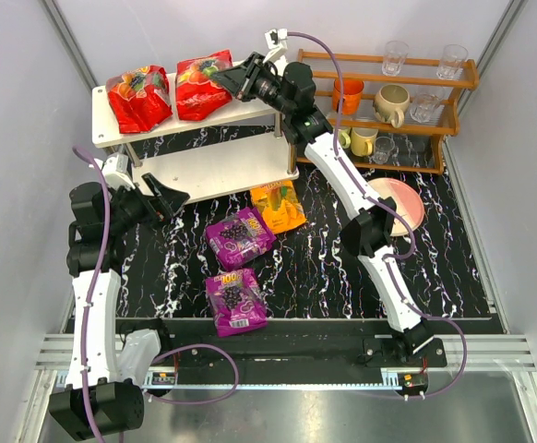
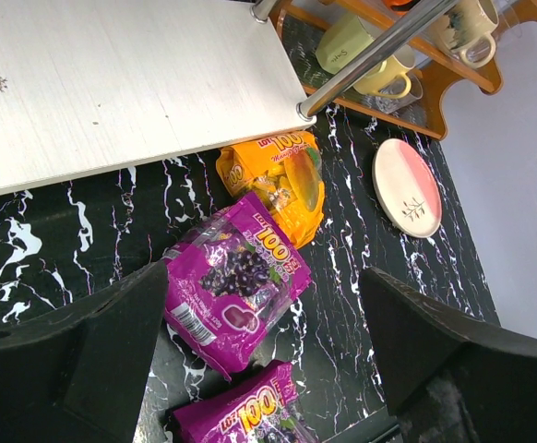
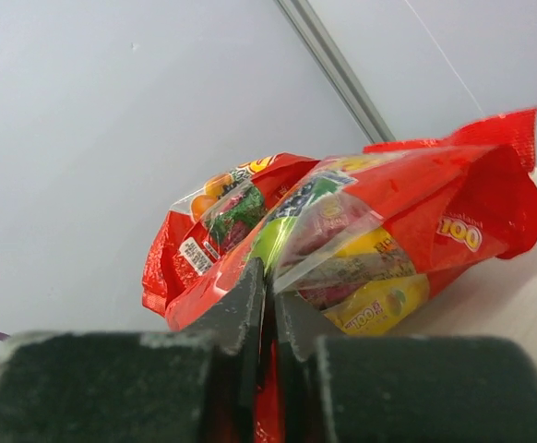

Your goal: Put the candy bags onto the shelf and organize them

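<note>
A: Two glossy red fruit-print plastic pouches lie side by side on the top board of the white two-tier shelf with thin silver legs (image 1: 215, 172): left red bag (image 1: 139, 97) and right red bag (image 1: 202, 85). Why is your right gripper (image 1: 234, 79) on the right one?

B: Its fingers are pressed together on that bag's near edge, with thin film pinched between them. The wrist view shows the bag already resting on the board. My read is that you're seating or squaring it beside its twin, with release not yet done.

A: Other three?

B: They're flat on the black marble-pattern table (image 1: 342, 277) in front of the shelf. The orange-yellow mango bag (image 1: 279, 205) lies near the lower board's right front corner. The upper purple grape bag (image 1: 239, 236) touches it, and the lower purple grape bag (image 1: 235, 301) is nearer your arm bases.

A: Left side?

B: Your left gripper (image 1: 162, 197) is spread wide and holds nothing. It hovers by the lower board's left front, its camera looking down on the upper purple bag. It looks staged for the next pick.

A: Watch-outs?

B: The pouches are slick and puffy, so I'd pinch a seam. The brown slatted wooden rack of mugs and glasses (image 1: 462, 78) and the pink round plate (image 1: 407, 205) sit well to the right. Keep your sweep off them.
</note>
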`<action>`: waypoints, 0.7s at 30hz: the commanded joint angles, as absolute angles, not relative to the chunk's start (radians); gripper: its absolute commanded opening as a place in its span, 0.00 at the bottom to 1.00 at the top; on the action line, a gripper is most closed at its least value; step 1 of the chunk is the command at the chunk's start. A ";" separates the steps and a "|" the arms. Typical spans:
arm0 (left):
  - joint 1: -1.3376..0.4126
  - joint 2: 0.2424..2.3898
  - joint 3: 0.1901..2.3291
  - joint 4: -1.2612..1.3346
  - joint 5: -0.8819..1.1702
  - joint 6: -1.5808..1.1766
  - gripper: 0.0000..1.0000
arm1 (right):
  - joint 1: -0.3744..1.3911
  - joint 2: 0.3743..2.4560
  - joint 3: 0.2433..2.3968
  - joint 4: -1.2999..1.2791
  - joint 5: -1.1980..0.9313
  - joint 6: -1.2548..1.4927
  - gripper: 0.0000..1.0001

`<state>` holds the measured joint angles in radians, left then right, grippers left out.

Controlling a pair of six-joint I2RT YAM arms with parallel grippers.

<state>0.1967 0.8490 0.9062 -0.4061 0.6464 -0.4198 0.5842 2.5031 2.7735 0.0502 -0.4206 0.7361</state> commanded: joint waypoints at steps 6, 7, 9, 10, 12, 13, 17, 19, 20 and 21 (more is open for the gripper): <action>0.195 0.828 0.914 -0.376 0.670 -0.423 0.88 | 0.591 2.378 2.777 0.088 -0.425 0.669 0.68; 0.195 0.827 0.917 -0.382 0.673 -0.425 0.88 | 0.588 2.362 2.777 0.077 -0.419 0.654 0.71; 0.195 0.822 0.927 -0.388 0.672 -0.426 0.89 | 0.578 2.310 2.770 0.057 -0.402 0.621 0.80; 0.195 0.821 0.930 -0.390 0.672 -0.429 0.89 | 0.574 2.292 2.760 0.051 -0.399 0.612 0.82; 0.195 0.813 0.931 -0.390 0.673 -0.434 0.89 | 0.560 2.229 2.744 0.008 -0.373 0.568 0.86; 0.196 0.810 0.930 -0.393 0.675 -0.437 0.89 | 0.558 2.203 2.714 -0.032 -0.361 0.542 0.87; 0.195 0.801 0.927 -0.403 0.640 -0.443 0.89 | 0.558 1.938 2.420 -0.098 -0.284 0.411 0.90; 0.195 0.802 0.937 -0.434 0.615 -0.430 0.90 | 0.558 1.814 2.104 -0.059 -0.259 0.393 0.90; 0.195 0.804 0.942 -0.446 0.585 -0.426 0.91 | 0.560 1.684 1.980 0.039 -0.250 0.390 0.90; 0.195 0.802 0.942 -0.460 0.568 -0.423 0.92 | 0.558 1.622 1.859 0.081 -0.230 0.397 0.90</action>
